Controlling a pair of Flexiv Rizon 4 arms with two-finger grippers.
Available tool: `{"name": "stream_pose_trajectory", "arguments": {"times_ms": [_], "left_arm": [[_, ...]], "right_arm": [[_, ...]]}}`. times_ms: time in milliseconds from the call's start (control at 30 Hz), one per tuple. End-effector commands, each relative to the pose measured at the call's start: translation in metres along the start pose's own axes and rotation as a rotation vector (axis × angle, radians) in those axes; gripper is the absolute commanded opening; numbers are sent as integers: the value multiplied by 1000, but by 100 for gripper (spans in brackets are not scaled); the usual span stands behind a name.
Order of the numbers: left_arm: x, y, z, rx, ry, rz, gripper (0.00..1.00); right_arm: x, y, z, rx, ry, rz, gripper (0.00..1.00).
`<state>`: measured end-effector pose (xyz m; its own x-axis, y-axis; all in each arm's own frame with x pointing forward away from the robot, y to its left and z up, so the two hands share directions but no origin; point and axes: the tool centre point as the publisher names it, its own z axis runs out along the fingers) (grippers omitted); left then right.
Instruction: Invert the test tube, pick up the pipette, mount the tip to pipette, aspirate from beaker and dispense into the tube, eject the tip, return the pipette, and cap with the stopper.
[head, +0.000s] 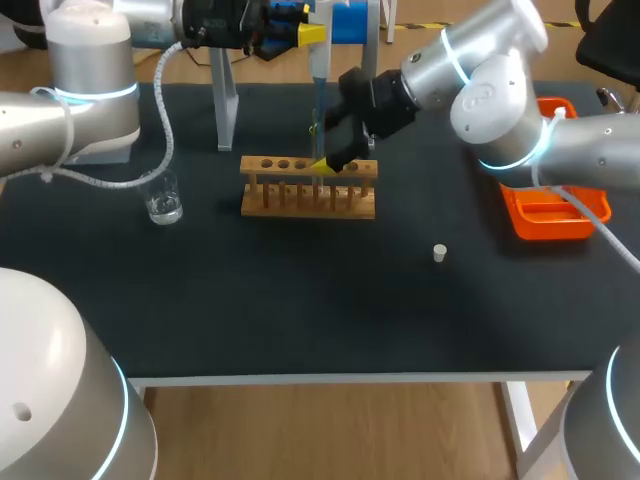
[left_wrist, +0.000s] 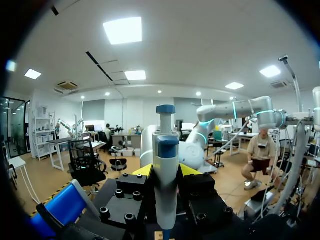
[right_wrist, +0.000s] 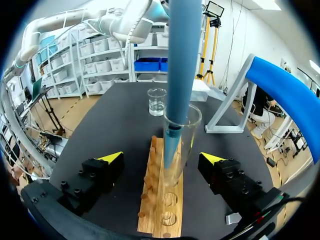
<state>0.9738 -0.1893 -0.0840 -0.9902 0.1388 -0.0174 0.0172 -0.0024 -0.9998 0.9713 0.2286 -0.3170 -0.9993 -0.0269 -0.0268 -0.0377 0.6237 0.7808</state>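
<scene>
Our right gripper (right_wrist: 161, 157) stood wide open astride the tube (right_wrist: 186, 145) in the rack (head: 308, 203) toward the tabletop's far edge, so the pipette (left_wrist: 165, 150) gripped by our left gripper (left_wrist: 166, 170) might tip it.

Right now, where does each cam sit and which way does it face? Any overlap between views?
Head view: above and behind the robot, looking down on the table; left arm and right arm enter from the sides.
Left wrist view: on the left wrist, looking out into the room; left gripper shut on the pipette.
Right wrist view: on the right wrist, looking down at the rack; right gripper open, fingers either side of the test tube.
Shared: head and right wrist views both show rack, beaker and pipette.
</scene>
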Motion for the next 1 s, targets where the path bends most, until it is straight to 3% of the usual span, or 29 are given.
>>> {"name": "stream_pose_trajectory", "arguments": {"times_ms": [33, 1000], "left_arm": [[0, -4, 2, -7, -2, 0, 0], [3, -22, 2, -33, -8, 31, 0]], "right_arm": [[0, 0, -1, 3, 2, 0, 100], [0, 0, -1, 3, 2, 0, 100]]}}
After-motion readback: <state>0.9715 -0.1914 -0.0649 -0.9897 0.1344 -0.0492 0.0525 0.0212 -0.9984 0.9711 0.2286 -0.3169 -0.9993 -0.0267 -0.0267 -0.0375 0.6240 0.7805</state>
